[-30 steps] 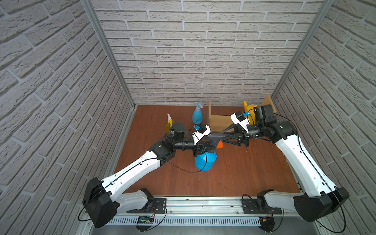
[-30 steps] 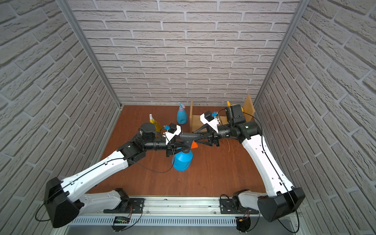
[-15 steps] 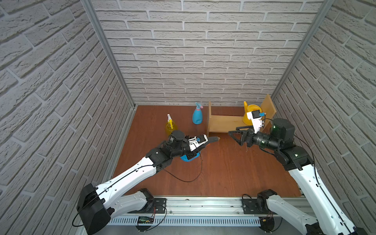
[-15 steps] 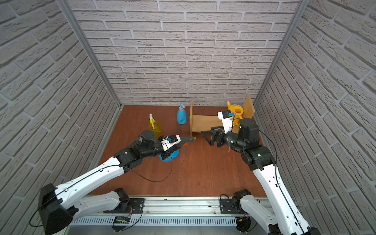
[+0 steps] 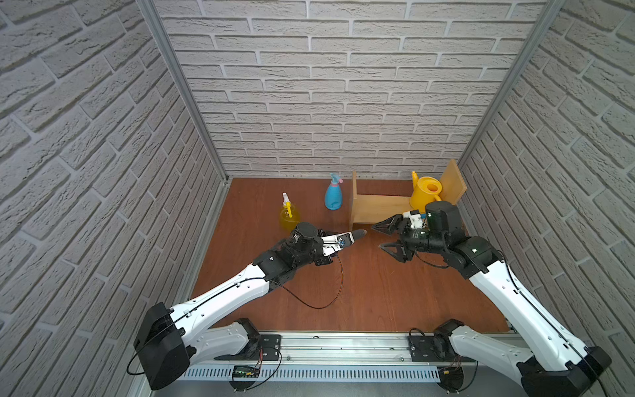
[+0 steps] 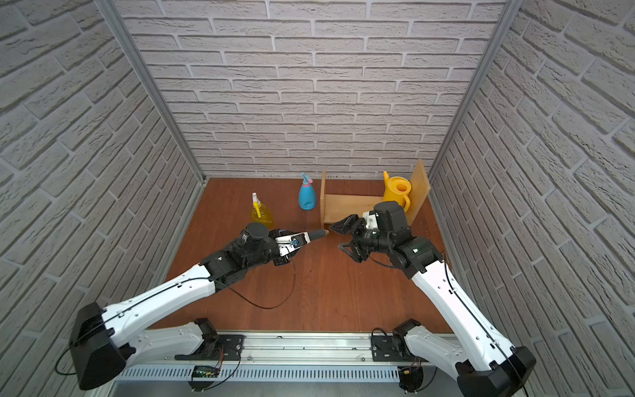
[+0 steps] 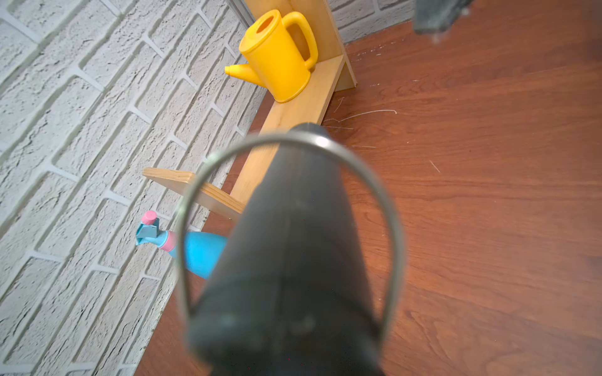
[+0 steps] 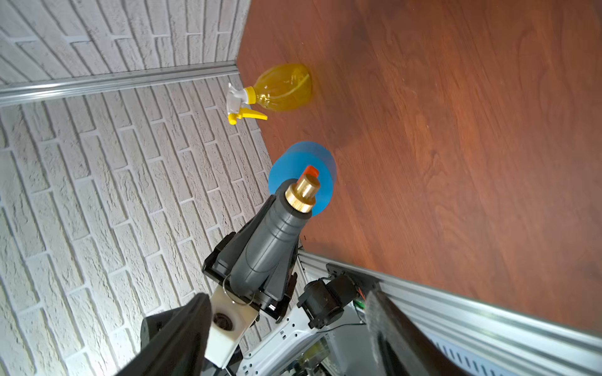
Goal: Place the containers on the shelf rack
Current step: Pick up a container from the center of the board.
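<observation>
Pointing near-horiz at wide-open R tool (image 5: 377,236), black top (image 8: 277,234) of blue pressure sprayer (image 8: 325,159) sits clamped in L tool (image 5: 343,239)

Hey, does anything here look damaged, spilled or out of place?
Nothing looks spilled or toppled. The one blemish: thin pale scratches on the table in front of the shelf rack, near the end where the yellow watering can stands upright.

Foreground: dark grey tapered pump top (image 7: 293,260), blurred. Behind it, yellow plastic watering can (image 7: 280,62) upright on light-wood shelf rack (image 7: 293,114) board. Beside rack, light-blue pink-trimmed spray bottle (image 7: 202,250) on red-brown wooden table (image 7: 488,195).
</observation>
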Robot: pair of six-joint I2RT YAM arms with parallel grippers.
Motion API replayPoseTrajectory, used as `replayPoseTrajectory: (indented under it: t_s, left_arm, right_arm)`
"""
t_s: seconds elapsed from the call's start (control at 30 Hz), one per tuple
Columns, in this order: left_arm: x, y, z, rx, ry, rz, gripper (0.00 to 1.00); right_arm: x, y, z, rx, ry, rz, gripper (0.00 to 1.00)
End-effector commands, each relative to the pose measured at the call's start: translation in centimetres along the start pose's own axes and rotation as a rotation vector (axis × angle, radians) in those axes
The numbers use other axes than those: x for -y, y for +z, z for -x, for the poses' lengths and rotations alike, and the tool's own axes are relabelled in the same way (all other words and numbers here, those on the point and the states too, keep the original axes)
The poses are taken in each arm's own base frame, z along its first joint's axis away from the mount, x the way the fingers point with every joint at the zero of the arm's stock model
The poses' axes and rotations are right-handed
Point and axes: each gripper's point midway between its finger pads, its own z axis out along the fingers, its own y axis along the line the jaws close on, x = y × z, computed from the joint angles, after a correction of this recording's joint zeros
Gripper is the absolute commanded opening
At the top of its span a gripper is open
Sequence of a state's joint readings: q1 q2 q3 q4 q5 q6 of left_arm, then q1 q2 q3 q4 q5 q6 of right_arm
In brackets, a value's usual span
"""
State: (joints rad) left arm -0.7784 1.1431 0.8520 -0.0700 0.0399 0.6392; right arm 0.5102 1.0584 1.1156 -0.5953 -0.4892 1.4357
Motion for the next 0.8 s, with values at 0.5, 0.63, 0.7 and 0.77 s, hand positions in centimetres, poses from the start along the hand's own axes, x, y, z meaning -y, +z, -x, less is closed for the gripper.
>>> replayPoseTrajectory:
  t_s: [0.5,0.63,0.7,0.77]
  left_arm:
    - [-1.6,0.0,3.4,0.098,0.036,0.05,0.0]
    - [-1.5,0.3,3.4,0.088,0.04,0.043,0.0]
    - [-1.5,0.3,3.4,0.084,0.045,0.042,0.0]
    - [-1.4,0.3,3.2,0.075,0.051,0.038,0.0]
  right_arm:
    - [-2.6,5.8,-1.4,-0.059,0.384,0.004,0.72]
    - [-2.6,6.5,-1.8,-0.064,0.38,-0.024,0.57]
    - [-1.8,6.4,-1.7,-0.045,0.382,-0.06,0.48]
    - [-0.9,6.2,-1.5,-0.025,0.383,-0.091,0.38]
